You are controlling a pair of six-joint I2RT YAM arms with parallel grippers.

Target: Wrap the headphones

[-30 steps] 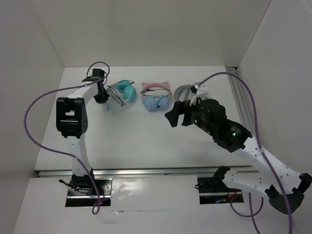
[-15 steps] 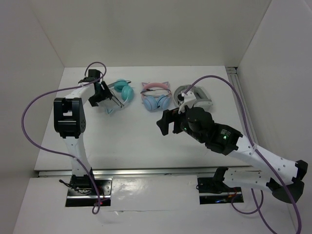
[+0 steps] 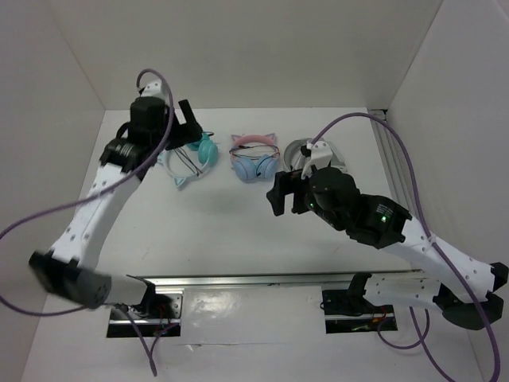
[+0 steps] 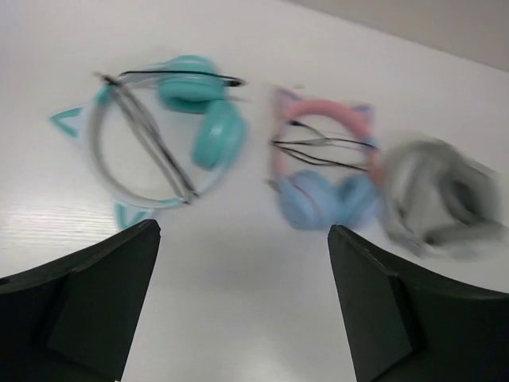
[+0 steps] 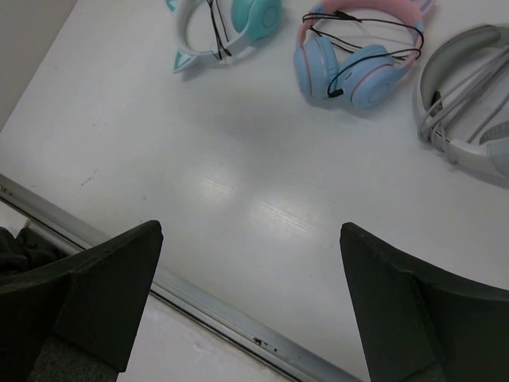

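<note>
The headphones, teal cups on a pale band with cat ears, lie flat at the far left of the table, with the thin dark cable running across the band. My left gripper hovers open above them and holds nothing. Its wrist view looks down on the headphones from well above, and only bare table shows between the fingers of that gripper. My right gripper hangs open and empty over the table's middle. In the right wrist view the headphones lie far beyond the gripper.
A pink-banded cat-ear pair with blue cups lies beside the teal ones, and a grey-white pair lies to its right. White walls close the table's left, back and right. A metal rail runs along the near edge.
My left gripper was shut beside the headphones; it has opened, let go and risen away from the table. The right arm swung left, then back a little.
</note>
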